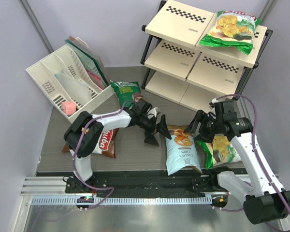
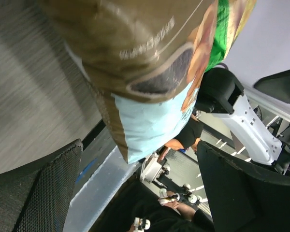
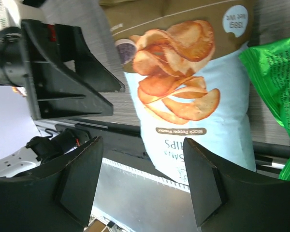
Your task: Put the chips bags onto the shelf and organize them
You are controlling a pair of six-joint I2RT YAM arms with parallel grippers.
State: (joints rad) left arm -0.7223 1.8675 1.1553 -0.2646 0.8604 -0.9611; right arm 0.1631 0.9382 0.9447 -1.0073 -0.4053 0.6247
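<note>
Glossy light-blue and brown foil marks the chips bag (image 1: 182,152) lying flat on the grey table (image 1: 135,159) near the front edge, between the two arms. The left gripper (image 1: 157,135) sits at its far-left corner with its fingers spread and holding nothing. The right gripper (image 1: 199,130) hangs at the far-right corner, also spread and empty. With both so close to one bag, the arms could knock together. A pinch on a slick corner could also slip, or let the bag swing on the way up. A green bag (image 1: 223,151) lies against its right edge and may be dragged along. One green bag (image 1: 230,30) already lies on the right of the shelf's (image 1: 181,21) top tier and could be pushed off by a careless placement. The brown Chuba bag (image 1: 105,141) is partly covered by the left arm, and a dark green bag (image 1: 127,91) lies by the white organizer (image 1: 53,77). The left wrist view is blurred, so I cannot tell whether either finger touches the foil. The upper boards hide much of the lower tiers.
</note>
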